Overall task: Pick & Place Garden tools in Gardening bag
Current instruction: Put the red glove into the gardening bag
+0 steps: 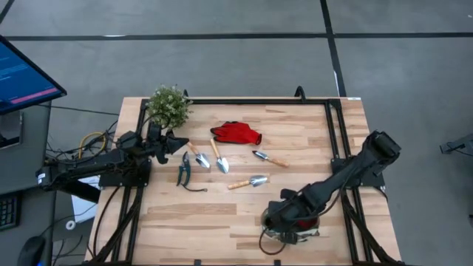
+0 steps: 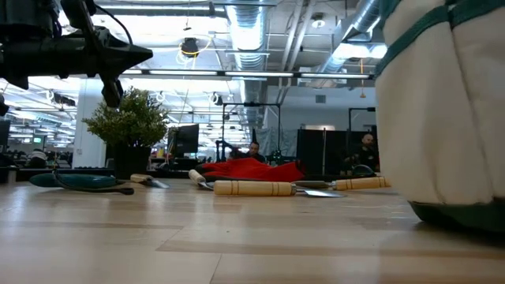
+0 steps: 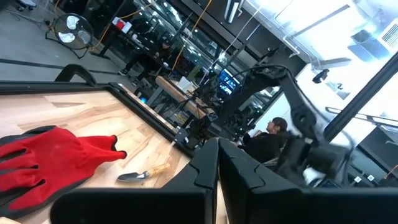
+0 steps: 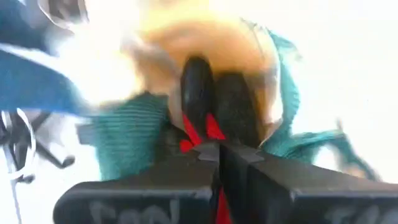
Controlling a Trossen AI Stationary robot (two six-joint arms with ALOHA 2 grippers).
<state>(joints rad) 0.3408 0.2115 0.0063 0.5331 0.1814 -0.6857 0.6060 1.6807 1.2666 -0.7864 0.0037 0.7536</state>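
While your right gripper (image 1: 284, 218) sits pressed together over the gardening bag (image 1: 290, 229), the wooden-handled garden tools (image 1: 222, 164) lie across the table nearer your left gripper (image 1: 177, 142), also closed.

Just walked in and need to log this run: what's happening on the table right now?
The right gripper is down at the gardening bag on the table's near edge, shut, with something red between its fingers in its wrist view. The left gripper hangs shut above the table beside the potted plant. Red gloves, pruning shears and four trowels and forks lie out on the wood.
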